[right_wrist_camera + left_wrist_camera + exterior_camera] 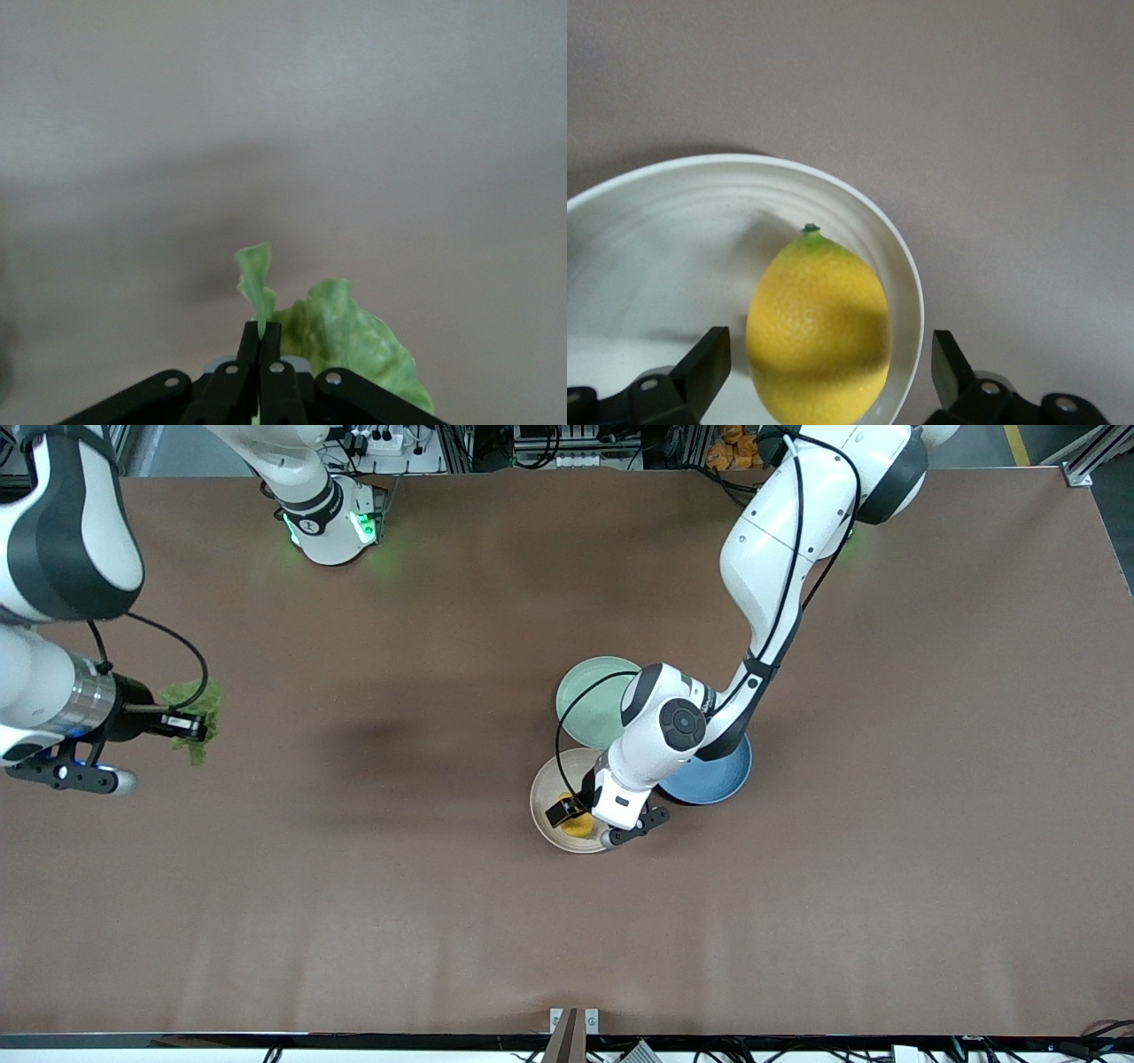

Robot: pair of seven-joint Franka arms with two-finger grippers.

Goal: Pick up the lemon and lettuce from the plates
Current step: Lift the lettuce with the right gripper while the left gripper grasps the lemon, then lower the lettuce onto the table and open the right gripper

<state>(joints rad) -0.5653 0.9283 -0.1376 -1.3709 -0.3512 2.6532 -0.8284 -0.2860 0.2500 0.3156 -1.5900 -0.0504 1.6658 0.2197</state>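
The lemon (pixel 578 825) lies on the beige plate (pixel 547 797), near the rim that faces the front camera. My left gripper (pixel 571 815) is down over it and open. In the left wrist view the lemon (pixel 819 328) sits between the two spread fingertips (pixel 709 365) on the plate (pixel 673 248), with a gap on each side. My right gripper (pixel 190 726) is shut on the lettuce (pixel 199 701) and holds it over bare table at the right arm's end. In the right wrist view the leaf (pixel 354 341) hangs from the closed gripper (pixel 263 332). The mint green plate (pixel 589 695) has nothing on it.
A blue plate (pixel 713 779) lies beside the beige plate, toward the left arm's end, partly under the left arm. The three plates touch in a cluster at the middle of the brown table (pixel 354 912).
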